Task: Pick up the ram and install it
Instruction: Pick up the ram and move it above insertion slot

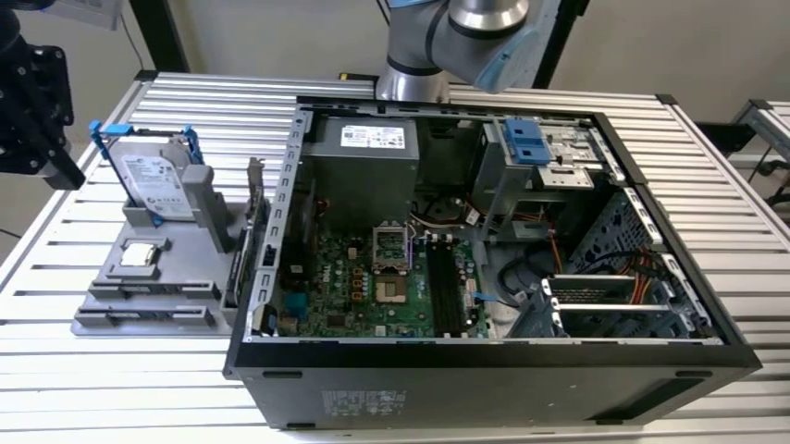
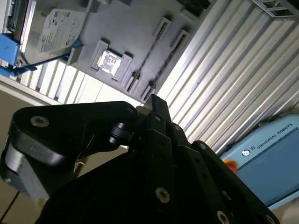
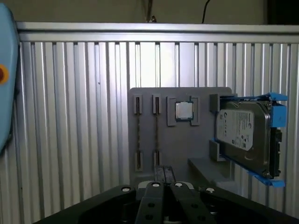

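- The ram, a long, thin, dark circuit-board stick (image 3: 138, 133) (image 2: 148, 53), stands on edge in a pair of end holders on the flat grey plastic fixture tray (image 3: 187, 147) (image 2: 126, 23) (image 1: 173, 277).
- A second ram stick (image 3: 157, 133) (image 2: 166, 64) of the same kind sits just beside it in the neighbouring pair of holders, parallel to the first.
- On the same tray, the small square silver processor chip (image 3: 184, 111) (image 2: 109, 62) (image 1: 140, 253) lies in a shallow square recess next to the sticks.
- Beyond the chip, the silver labelled hard drive (image 3: 243, 135) (image 2: 56, 28) (image 1: 161, 185) leans in its blue-tabbed bracket, propped in the tray's raised grey stand.
- The black two-fingered gripper (image 3: 164, 185) (image 2: 154, 100) hangs clear above the tray, nearest the end of it that holds the ram sticks; its fingers are brought together with nothing between them.
- The tray rests on the ribbed aluminium table (image 3: 70, 116) (image 1: 741, 407), touching the side of the open black computer case (image 1: 494, 356) on the exterior view's left.
- Inside the case lie a green motherboard (image 1: 358, 287), a grey metal power supply box (image 1: 364, 157) and a metal drive cage with blue tabs (image 1: 531, 139).
- The long black memory slots (image 1: 445, 282) run along the motherboard; whether any holds a stick is hard to tell from this angle.
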Action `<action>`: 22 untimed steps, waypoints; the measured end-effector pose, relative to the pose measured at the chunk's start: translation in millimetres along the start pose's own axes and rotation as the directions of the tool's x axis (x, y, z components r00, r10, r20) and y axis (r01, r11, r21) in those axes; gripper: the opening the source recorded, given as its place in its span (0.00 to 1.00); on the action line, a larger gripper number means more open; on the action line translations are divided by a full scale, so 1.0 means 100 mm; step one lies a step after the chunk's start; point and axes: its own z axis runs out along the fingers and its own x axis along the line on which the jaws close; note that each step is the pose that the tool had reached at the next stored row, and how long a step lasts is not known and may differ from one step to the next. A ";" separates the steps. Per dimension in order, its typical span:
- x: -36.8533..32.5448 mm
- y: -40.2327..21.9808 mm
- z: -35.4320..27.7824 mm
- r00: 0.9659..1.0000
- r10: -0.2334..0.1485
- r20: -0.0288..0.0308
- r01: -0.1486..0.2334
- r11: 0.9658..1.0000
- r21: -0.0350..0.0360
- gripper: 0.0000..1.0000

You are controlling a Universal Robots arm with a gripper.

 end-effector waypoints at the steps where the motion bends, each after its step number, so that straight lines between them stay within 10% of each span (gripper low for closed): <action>1: 0.001 0.000 0.002 1.000 -0.016 0.000 0.016 1.000 -0.001 0.00; 15: 0.001 0.000 0.015 0.999 -0.046 0.000 0.046 0.999 -0.003 0.00; 16: 0.001 0.000 0.015 0.999 -0.046 0.000 0.046 0.999 -0.003 1.00; 22: 0.001 0.000 0.017 0.999 -0.046 0.000 0.046 0.999 -0.003 1.00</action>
